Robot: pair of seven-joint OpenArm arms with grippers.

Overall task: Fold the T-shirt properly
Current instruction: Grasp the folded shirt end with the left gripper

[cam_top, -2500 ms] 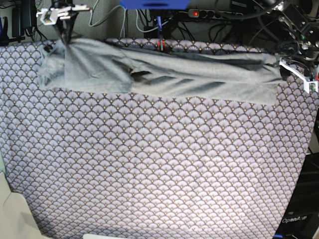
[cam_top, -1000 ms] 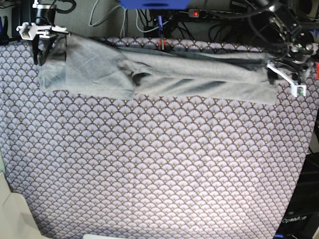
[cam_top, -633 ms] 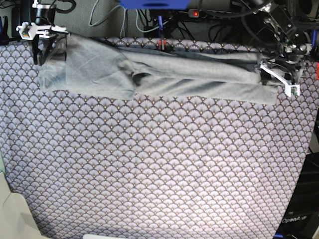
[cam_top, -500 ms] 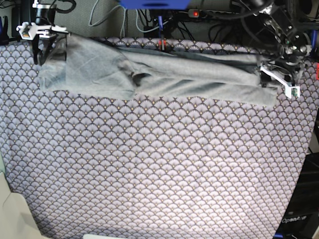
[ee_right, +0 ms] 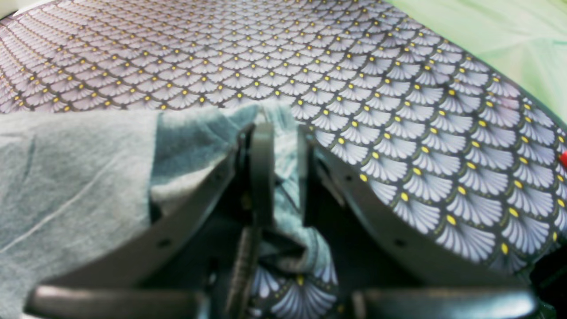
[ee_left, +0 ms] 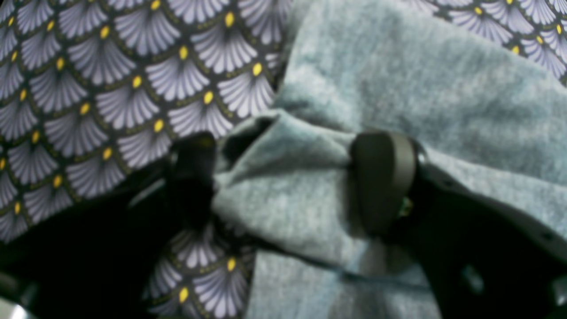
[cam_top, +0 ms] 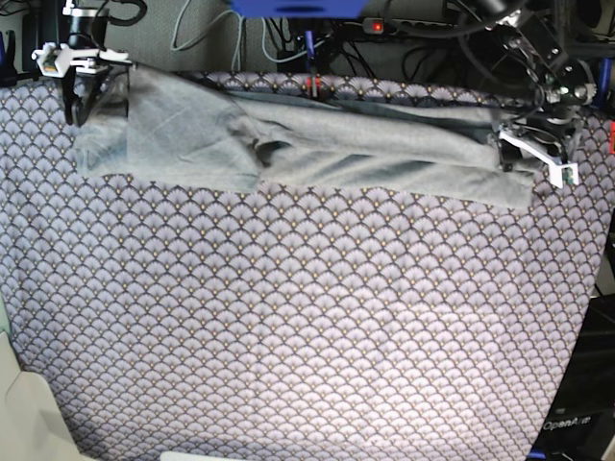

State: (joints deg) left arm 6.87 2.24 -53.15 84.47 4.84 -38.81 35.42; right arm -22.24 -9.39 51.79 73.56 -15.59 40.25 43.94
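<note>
The grey T-shirt (cam_top: 317,139) lies as a long crumpled band along the table's far edge. My right gripper (cam_top: 82,82) is at its left end, and in the right wrist view the gripper (ee_right: 283,168) is slightly open with nothing between its fingers. My left gripper (cam_top: 524,144) sits at the shirt's right end. In the left wrist view the gripper (ee_left: 288,177) stands apart, with a bunched fold of the T-shirt (ee_left: 398,79) between its fingers (ee_left: 383,177), touching both.
The purple fan-scale tablecloth (cam_top: 307,317) covers the whole table in front of the shirt. Cables and a power strip (cam_top: 384,27) run behind the far edge. A pale green surface (ee_right: 487,26) lies beyond the cloth's edge.
My left gripper has moved left onto the shirt's right end, over a fold. My right gripper moved left early on and has since stayed still.
</note>
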